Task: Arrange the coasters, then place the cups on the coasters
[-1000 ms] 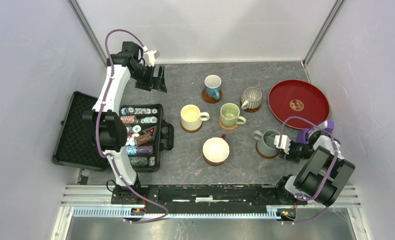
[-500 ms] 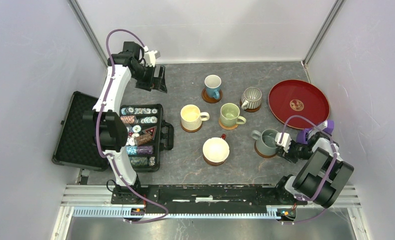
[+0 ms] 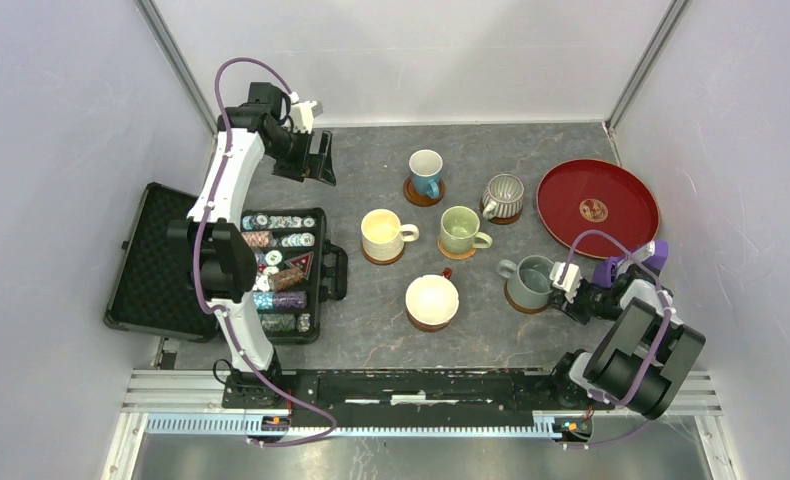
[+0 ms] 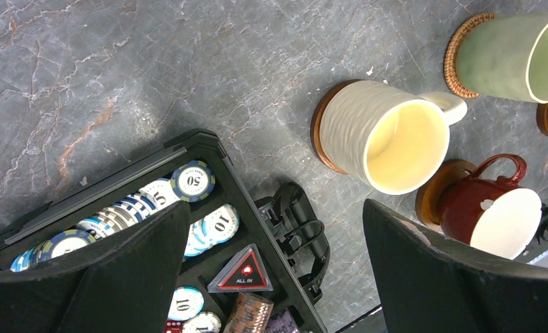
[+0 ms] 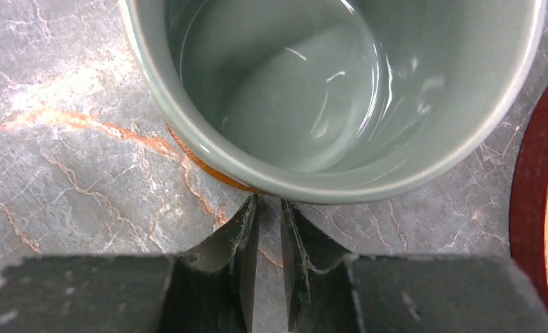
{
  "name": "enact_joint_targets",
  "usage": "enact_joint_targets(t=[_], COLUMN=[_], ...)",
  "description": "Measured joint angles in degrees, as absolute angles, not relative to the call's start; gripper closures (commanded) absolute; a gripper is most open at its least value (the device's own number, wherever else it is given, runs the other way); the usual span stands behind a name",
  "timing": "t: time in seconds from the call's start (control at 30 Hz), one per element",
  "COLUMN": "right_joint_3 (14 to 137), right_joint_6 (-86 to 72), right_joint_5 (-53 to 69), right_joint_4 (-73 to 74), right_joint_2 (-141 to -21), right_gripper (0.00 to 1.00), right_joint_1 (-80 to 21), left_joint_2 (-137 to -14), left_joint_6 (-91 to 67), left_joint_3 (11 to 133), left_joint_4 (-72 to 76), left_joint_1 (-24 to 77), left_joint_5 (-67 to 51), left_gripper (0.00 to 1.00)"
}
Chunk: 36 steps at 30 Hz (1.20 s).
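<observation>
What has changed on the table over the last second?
The right end effector crept leftward, its fingers nearly closed. The grey-blue mug on its coaster slid slightly left ahead of it. Nothing was grasped or released. The left end effector stayed wide open, and the other five mugs, red tray and chip case stayed put.

L gripper [image 4: 275, 208] jaws wide apart, over bare table behind chip case [image 4: 209, 149]. Cream mug [image 4: 389, 139], red mug [image 4: 493, 211] & green mug [image 4: 500, 55] each sit on coasters [image 4: 318, 132].

White-and-black left arm [image 3: 226, 180] and right arm [image 3: 643, 345], looping purple cables [image 3: 243, 61], matte black end effector fingers [image 4: 105, 277].
</observation>
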<state>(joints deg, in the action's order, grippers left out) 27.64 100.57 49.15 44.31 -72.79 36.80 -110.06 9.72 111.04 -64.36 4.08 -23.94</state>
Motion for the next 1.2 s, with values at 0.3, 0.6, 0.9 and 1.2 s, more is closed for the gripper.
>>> enact_joint_targets(t=[0.3,0.6,0.9,1.2], right_joint_3=[27.38,31.33,36.99,52.49], right_joint_6=[95.24,96.23,91.0,75.26], right_joint_5=[49.69,44.42,40.1,45.08], right_joint_4=[39.79,46.3,50.35,47.99], right_joint_2=[-72.95,-73.82,-67.42,-66.92], right_gripper=[0.78,0.83,0.8,0.44], right_joint_1=[33.47,33.93,34.83,33.12], left_joint_2=[-110.15,-111.74,-112.79,-112.9], left_joint_6=[9.72,9.72,9.74,11.88], left_joint_3=[112.03,113.27,114.04,114.52], left_joint_4=[-64.42,-64.77,-64.66,-64.73], left_joint_1=[4.38,4.38,4.38,4.38], left_joint_5=[-23.83,-23.92,-24.6,-25.91], left_gripper=[0.0,0.0,0.0,0.0])
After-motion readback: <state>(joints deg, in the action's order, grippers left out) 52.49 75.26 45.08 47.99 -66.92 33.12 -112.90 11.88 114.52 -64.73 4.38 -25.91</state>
